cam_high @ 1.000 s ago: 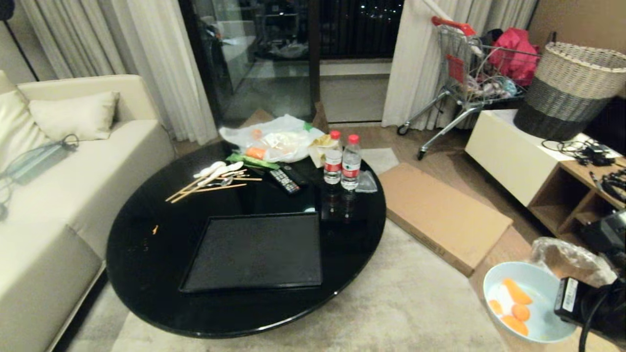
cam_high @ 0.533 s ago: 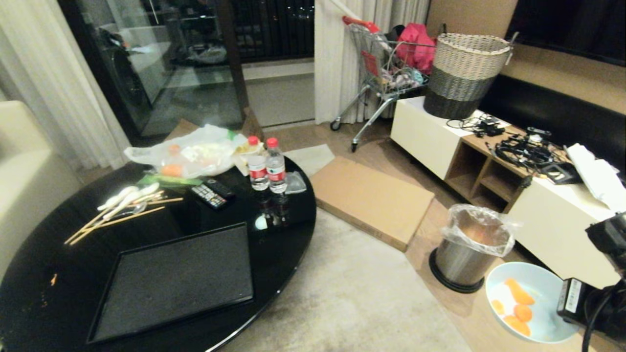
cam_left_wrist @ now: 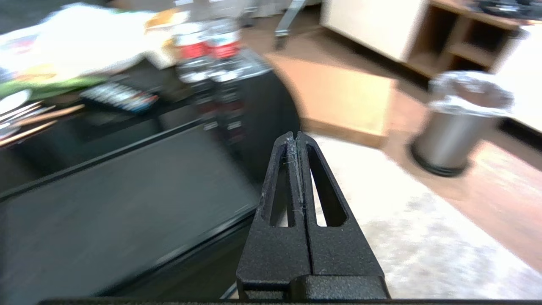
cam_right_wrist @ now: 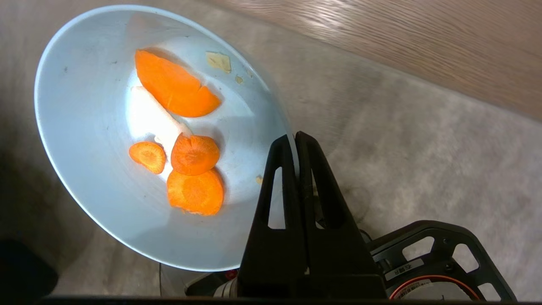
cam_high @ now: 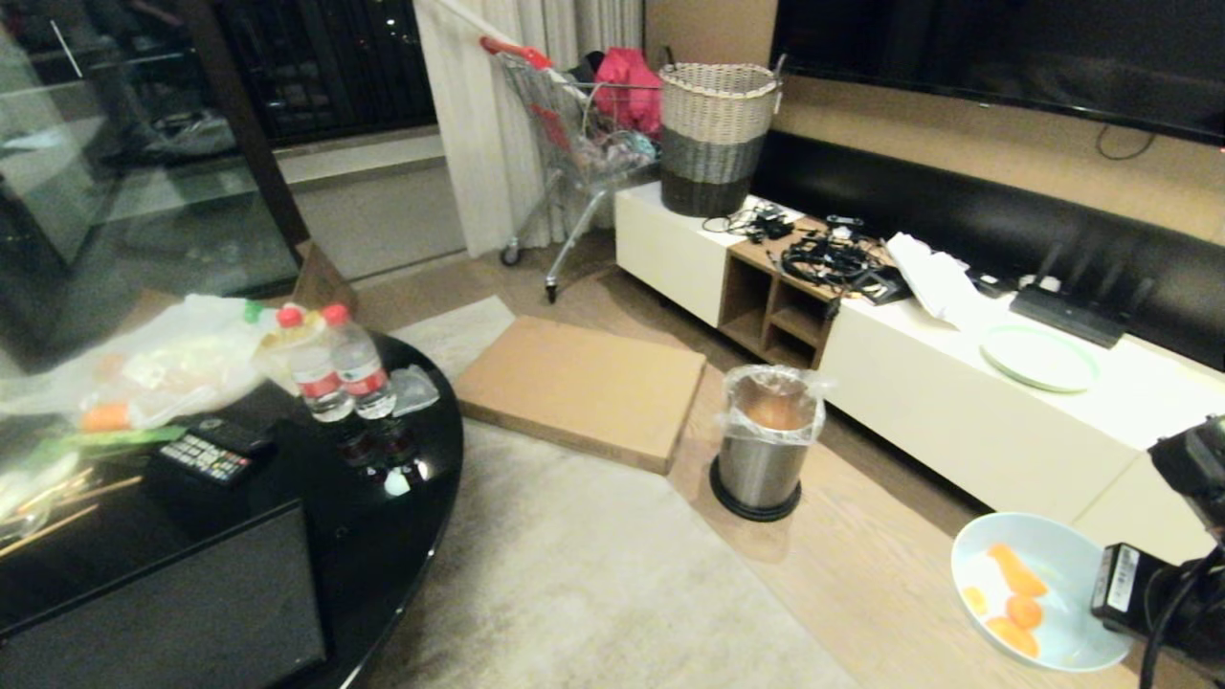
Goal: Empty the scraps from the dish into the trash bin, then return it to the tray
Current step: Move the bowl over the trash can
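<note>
The right claw [cam_right_wrist: 295,137] is pinched tight on the rim of the dish [cam_right_wrist: 106,178], so the dish sticks out past the claw tips and hangs in the air over the rug [cam_high: 593,574] and the wood floor [cam_high: 861,565]. In the head view the dish [cam_high: 1062,632] is low on the robot's right side, well apart from the trash bin [cam_high: 761,459]. The dish is round, smooth and pale blue, and it is tipped a little. Inside it lie the scraps [cam_right_wrist: 186,148]: one long orange carrot piece, three round carrot slices, a soft white bit under them and a few tiny pale crumbs. The trash bin is a small shiny metal can with a black ring at the bottom, and it stands on the floor just beside a flat brown cardboard sheet [cam_high: 584,388]. A crinkly clear bag lines its top. The tray [cam_high: 163,612] is flat, dark and square-cornered, and it lies on the round glossy black surface [cam_high: 421,478] at the robot's left, with nothing on the part that shows. Two clear water bottles [cam_high: 340,368] with red caps stand on that surface too, near a remote [cam_high: 206,455]. The left claw [cam_left_wrist: 296,137] is squeezed closed with nothing in it, near the edge of the tray.
</note>
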